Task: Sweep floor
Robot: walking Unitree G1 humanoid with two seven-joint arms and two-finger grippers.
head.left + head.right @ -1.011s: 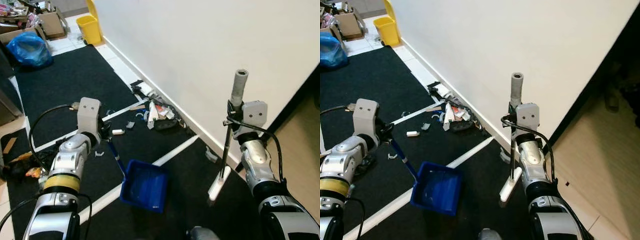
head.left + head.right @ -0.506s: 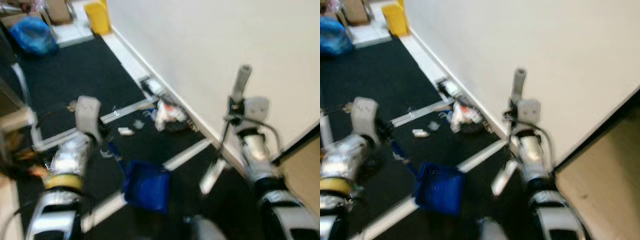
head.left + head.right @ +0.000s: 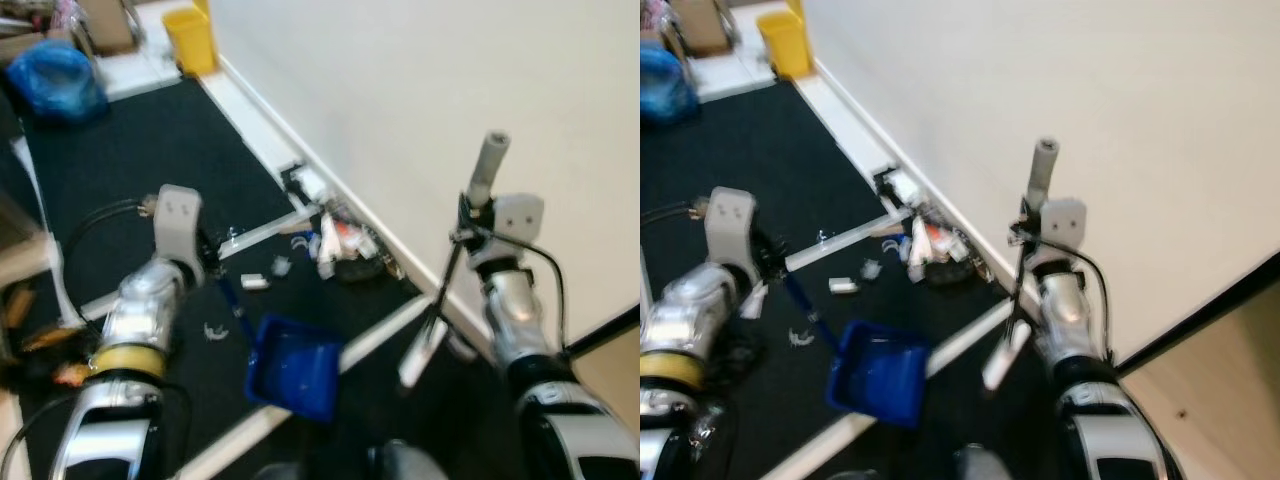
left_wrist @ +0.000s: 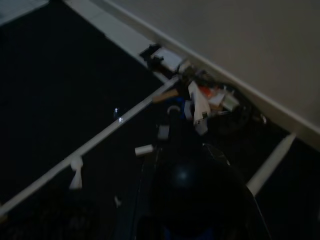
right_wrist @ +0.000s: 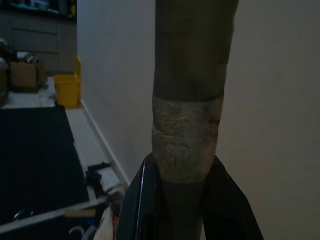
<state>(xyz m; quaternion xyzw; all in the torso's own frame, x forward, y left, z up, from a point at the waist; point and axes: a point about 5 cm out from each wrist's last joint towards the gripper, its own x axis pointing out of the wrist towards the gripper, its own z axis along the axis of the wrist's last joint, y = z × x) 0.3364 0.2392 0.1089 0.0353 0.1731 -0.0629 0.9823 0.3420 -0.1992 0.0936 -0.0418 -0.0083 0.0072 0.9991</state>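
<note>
Since a second ago the whole scene has slid and blurred, so my whole body has moved; the blue dustpan and the broom keep their places against the arms.

From the left eye, the left gripper carries the blue dustpan by its handle, pan flat on the dark mat. The right gripper grips the broom upright, its white head just off the wall. The litter pile lies against the skirting, beyond both tools. I judge this the approach step: next, the broom head must get behind the pile and draw it toward the pan.

From the left wrist, the scraps show ahead; whether those fingers clamp the handle I cannot tell.

From the right wrist, both fingers press the taped broom pole, clamped on it.
</note>
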